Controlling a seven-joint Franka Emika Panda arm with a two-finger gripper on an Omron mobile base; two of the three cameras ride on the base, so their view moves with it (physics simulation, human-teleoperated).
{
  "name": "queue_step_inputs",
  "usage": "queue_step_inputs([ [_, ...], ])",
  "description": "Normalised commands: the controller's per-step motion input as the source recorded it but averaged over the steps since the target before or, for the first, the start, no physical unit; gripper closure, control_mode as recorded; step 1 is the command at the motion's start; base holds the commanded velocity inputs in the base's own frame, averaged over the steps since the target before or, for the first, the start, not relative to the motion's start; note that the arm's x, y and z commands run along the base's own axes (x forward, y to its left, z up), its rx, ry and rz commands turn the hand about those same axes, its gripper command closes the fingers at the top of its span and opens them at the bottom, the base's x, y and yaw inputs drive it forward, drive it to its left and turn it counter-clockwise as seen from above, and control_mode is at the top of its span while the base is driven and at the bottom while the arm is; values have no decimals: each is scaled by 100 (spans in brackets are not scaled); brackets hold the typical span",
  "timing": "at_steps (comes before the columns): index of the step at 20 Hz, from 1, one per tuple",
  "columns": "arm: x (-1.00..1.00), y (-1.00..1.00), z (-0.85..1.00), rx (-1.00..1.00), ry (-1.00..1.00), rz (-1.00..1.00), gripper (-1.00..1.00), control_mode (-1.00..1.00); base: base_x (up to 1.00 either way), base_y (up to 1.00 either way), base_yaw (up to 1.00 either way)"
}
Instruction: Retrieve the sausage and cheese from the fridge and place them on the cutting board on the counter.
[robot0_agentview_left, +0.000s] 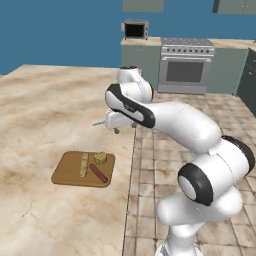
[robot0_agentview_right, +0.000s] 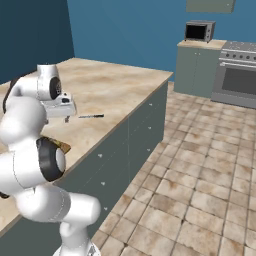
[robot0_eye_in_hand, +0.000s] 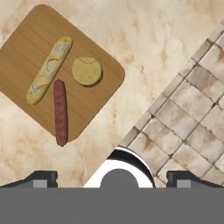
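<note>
Dark red cylindrical sausage (robot0_eye_in_hand: 60, 112) and pale yellow round cheese disc (robot0_eye_in_hand: 86, 71) both lie on the brown wooden cutting board (robot0_eye_in_hand: 26, 43) beside a pale tan stick (robot0_eye_in_hand: 48, 70), on the beige marbled worktop (robot0_agentview_left: 40, 100); end effector (robot0_eye_in_hand: 112, 178) hangs above, fingers wide, holding nothing, so placement looks done.

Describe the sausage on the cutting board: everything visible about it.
The sausage is a thin, dark red cylinder with rounded ends, smooth-looking and whole. It lies flat on the brown wooden cutting board, one end reaching just over the board's edge toward the beige marbled counter. A pale speckled bread stick lies beside it, close at one end; the round pale yellow cheese sits apart from it. Nothing grips it.
</note>
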Motion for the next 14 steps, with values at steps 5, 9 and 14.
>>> queue_step_inputs([
  [5,-41,-97,27,-1,-17,-1,-100,-100,0,0,0],
  [9,-45,-97,58,0,-9,-6,-100,-100,0,0,0],
  [14,-46,-76,88,3,-6,-11,-100,-100,0,0,0],
])
